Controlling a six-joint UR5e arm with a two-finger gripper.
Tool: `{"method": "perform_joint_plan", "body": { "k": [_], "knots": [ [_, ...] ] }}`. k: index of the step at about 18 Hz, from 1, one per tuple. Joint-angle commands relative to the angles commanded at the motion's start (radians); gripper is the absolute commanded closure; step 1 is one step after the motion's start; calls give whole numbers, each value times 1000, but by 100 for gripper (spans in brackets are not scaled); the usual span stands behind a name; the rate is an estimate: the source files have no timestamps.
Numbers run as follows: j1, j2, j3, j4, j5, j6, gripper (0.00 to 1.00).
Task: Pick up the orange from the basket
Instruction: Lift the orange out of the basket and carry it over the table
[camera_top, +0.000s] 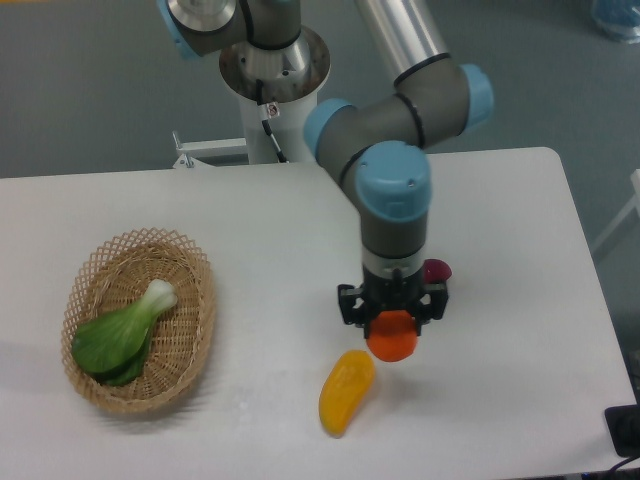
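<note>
I see my gripper clamped on the orange, holding it over the table well to the right of the basket, just up and right of the yellow fruit and close in front of the purple fruit, which the arm half hides. The basket sits near the table's left edge with only a green leafy vegetable lying in it. I can read no brand, label or writing anywhere on the arm, the fruit or the basket.
</note>
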Motion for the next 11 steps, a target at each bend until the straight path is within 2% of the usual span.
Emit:
{"method": "perform_joint_plan", "body": {
  "k": [5,11],
  "knots": [
    [32,-2,5,-2,0,167,36],
    [52,-6,8,-2,2,281,36]
  ]
}}
